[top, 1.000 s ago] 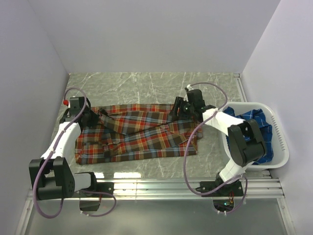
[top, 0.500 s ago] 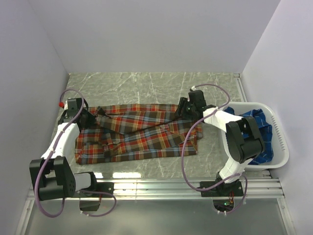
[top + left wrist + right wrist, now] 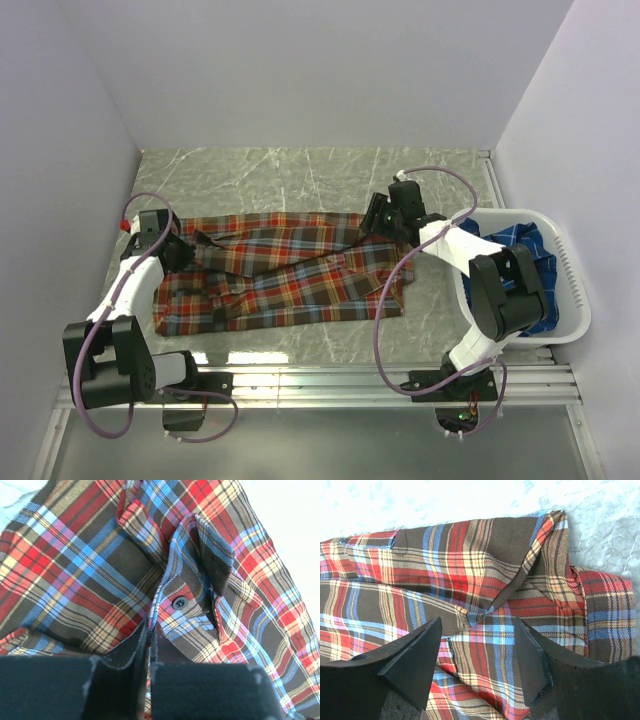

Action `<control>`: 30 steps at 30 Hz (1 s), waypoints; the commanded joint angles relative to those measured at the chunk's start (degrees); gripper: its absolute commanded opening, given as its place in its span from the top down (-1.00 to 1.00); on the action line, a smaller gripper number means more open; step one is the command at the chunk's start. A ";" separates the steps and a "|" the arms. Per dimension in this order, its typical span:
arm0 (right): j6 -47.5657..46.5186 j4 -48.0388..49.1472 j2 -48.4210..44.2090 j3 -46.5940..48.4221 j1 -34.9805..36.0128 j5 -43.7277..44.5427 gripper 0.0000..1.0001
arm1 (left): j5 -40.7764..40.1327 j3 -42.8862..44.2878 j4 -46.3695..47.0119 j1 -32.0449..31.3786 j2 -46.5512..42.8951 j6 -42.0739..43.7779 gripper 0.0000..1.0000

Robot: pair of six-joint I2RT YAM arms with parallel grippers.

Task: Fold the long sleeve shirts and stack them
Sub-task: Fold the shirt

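The red-orange plaid long sleeve shirt (image 3: 290, 280) lies spread flat across the middle of the table. My left gripper (image 3: 188, 248) sits at its left end, shut on a thin fold of the sleeve beside the buttoned cuff (image 3: 179, 602); the fabric runs up between the fingers (image 3: 135, 650). At the shirt's right end my right gripper (image 3: 375, 222) hovers open over a folded corner (image 3: 485, 615), with nothing between its fingers (image 3: 415, 665). The blue plaid shirt (image 3: 528, 262) lies crumpled in the basket.
The white plastic basket (image 3: 575, 300) stands at the table's right edge, close behind the right arm. Grey walls close in the back and both sides. A metal rail (image 3: 330, 385) runs along the near edge by the arm bases.
My left gripper has drifted slightly left and nearer with the sleeve fold. The right gripper has shifted a little to the back right, still open.
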 commanded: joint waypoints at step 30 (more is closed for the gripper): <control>17.84 30.53 11.40 0.27 5.83 -18.31 -0.29 | 12.50 -2.95 20.11 -0.76 9.94 -9.53 -0.48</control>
